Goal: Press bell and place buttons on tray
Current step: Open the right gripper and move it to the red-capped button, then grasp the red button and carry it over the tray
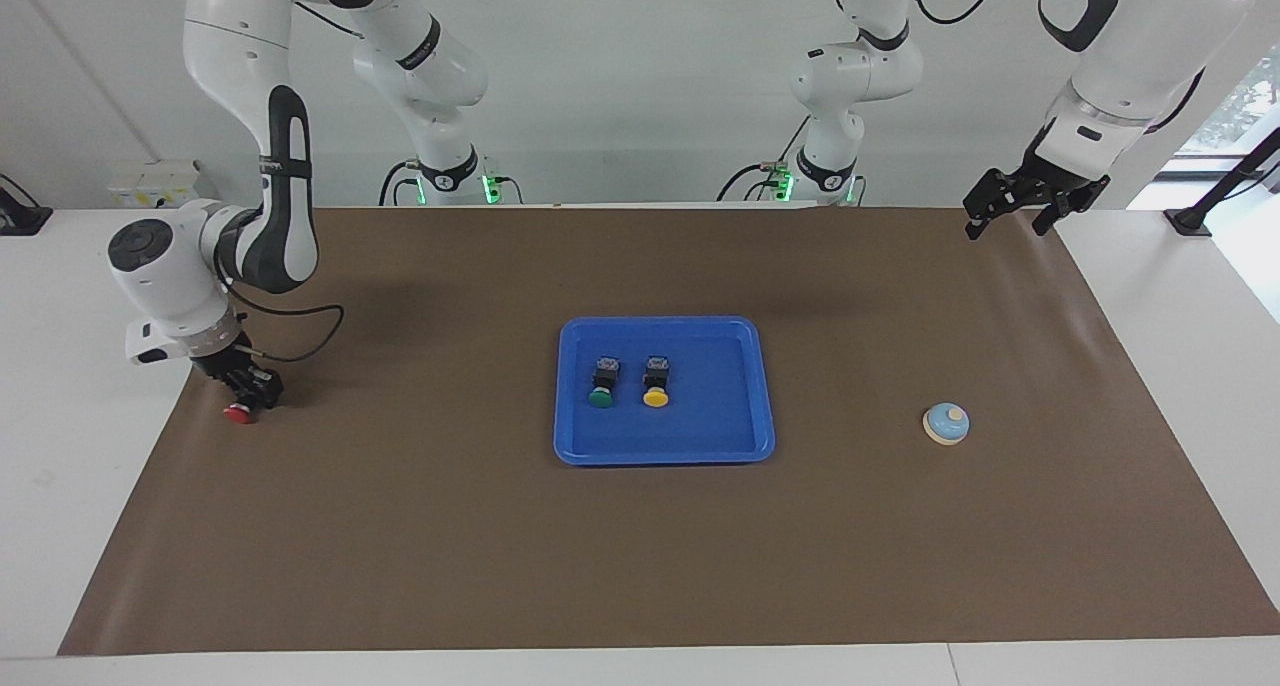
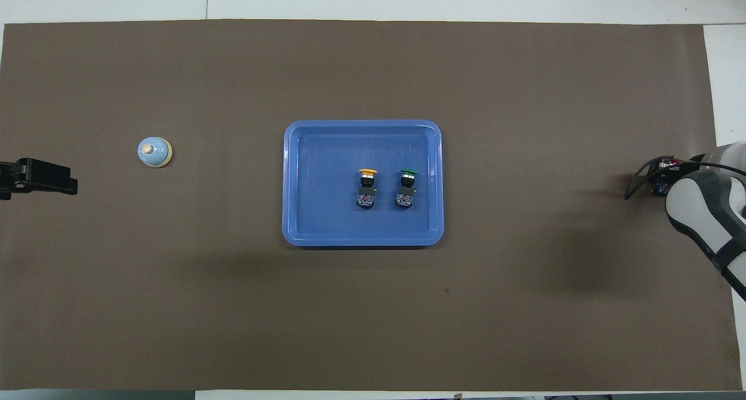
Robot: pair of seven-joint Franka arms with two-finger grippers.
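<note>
The blue tray lies mid-table and holds the green button and the yellow button, side by side. They also show on the tray in the overhead view as green button and yellow button. The red button lies on the mat near the right arm's end. My right gripper is down at its black body. The light-blue bell stands toward the left arm's end. My left gripper hangs open and empty, raised above the mat's short edge.
A brown mat covers the table. In the overhead view the bell stands beside my left gripper, and my right arm hides most of the red button.
</note>
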